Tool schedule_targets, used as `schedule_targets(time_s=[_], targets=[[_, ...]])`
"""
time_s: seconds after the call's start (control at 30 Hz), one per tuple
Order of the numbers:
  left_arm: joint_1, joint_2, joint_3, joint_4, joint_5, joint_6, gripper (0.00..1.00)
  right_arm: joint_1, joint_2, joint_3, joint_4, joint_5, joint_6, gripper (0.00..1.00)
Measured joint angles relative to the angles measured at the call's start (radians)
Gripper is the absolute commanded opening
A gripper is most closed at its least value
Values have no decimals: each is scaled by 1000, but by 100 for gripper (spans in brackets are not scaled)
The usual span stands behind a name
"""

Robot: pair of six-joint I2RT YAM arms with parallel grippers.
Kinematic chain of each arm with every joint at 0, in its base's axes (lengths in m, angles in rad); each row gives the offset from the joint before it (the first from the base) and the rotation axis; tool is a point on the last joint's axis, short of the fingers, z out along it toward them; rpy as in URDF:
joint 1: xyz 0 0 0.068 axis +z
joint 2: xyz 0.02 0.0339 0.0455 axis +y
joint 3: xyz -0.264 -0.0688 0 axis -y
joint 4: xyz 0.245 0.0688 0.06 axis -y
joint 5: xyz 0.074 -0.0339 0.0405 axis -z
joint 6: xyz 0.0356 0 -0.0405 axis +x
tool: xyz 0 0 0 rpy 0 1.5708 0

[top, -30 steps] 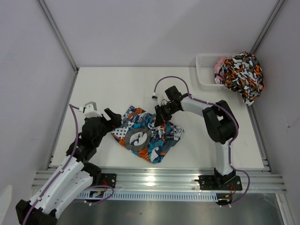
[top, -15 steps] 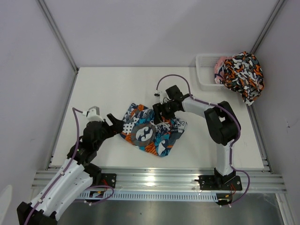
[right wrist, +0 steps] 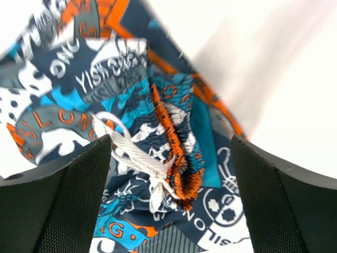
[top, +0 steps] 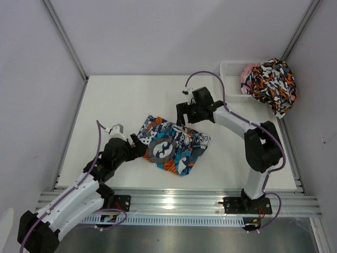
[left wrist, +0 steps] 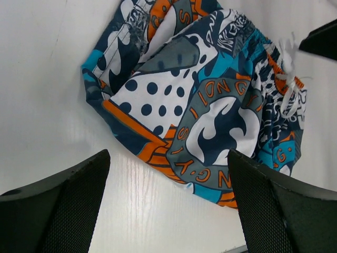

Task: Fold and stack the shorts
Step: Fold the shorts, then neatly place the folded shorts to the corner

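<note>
Teal shorts (top: pixel 171 150) folded, mid-table, drawstring (right wrist: pixel 137 158) loose on top. Blotched shorts (top: pixel 273 79) heaped over basket (top: pixel 230 79), far right corner. Left gripper (top: pixel 137 146) at teal pair's left edge, right gripper (top: pixel 183 114) near far edge; both spread, empty. Risks: loose fold springing open; fingers snagging drawstring.

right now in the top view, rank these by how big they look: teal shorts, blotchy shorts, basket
1. teal shorts, loosely folded
2. blotchy shorts, bunched up
3. basket, smallest as seen, but the blotchy shorts cover part of it, so its full size is unsure
</note>
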Motion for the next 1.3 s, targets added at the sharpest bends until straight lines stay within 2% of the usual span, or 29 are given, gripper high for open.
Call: schedule_targets(time_s=[0.1,0.23,0.4,0.57,0.8,1.3], targets=[[-31,61,58,-28,-18,35,93,-12,-52,-18,23,35,38,93],[-79,204,225,-51,-43,128,96,-29,-147,-77,35,77,98,93],[-221,335,392,-108,-150,236,98,-62,-263,-185,54,113,174,93],[-329,491,518,-140,-185,316,98,-104,-350,-296,55,156,248,93],[-405,723,555,-93,-153,401,99,-213,-471,-409,55,146,322,92],[-436,1081,647,-43,-130,434,99,-269,-640,-456,51,134,362,92]])
